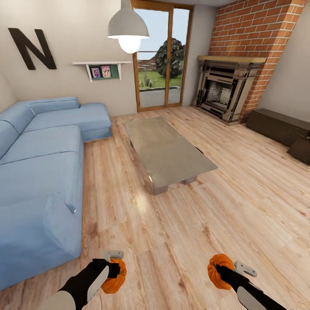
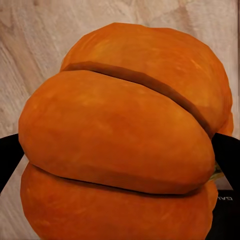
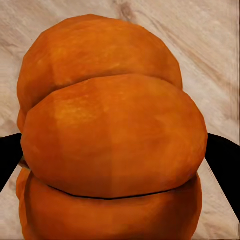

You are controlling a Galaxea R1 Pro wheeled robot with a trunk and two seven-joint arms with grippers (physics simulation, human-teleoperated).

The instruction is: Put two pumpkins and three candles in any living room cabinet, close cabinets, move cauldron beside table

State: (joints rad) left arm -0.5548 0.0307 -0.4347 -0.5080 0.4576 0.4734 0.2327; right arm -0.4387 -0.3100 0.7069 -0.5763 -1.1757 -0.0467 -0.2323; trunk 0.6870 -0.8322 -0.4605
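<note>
My left hand point(image 1: 115, 270) and right hand point(image 1: 217, 270) each clamped a pumpkin point(image 1: 113, 278) point(image 1: 218, 269); the head view alone showed the tabletop point(image 1: 168, 150) and cabinet point(image 1: 275, 125).

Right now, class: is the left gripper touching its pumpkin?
Touching. In the left wrist view the pumpkin sits between the dark fingers; the head view shows the left gripper holding it above the floor.

Both black-sleeved arms are reaching forward, low in the head view. The left end effector point(image 1: 115, 269) is clamping a ribbed orange pumpkin point(image 1: 115, 277), and the right end effector point(image 1: 220, 269) is gripping a second ribbed orange pumpkin point(image 1: 218, 270), each held above the floor.
</note>
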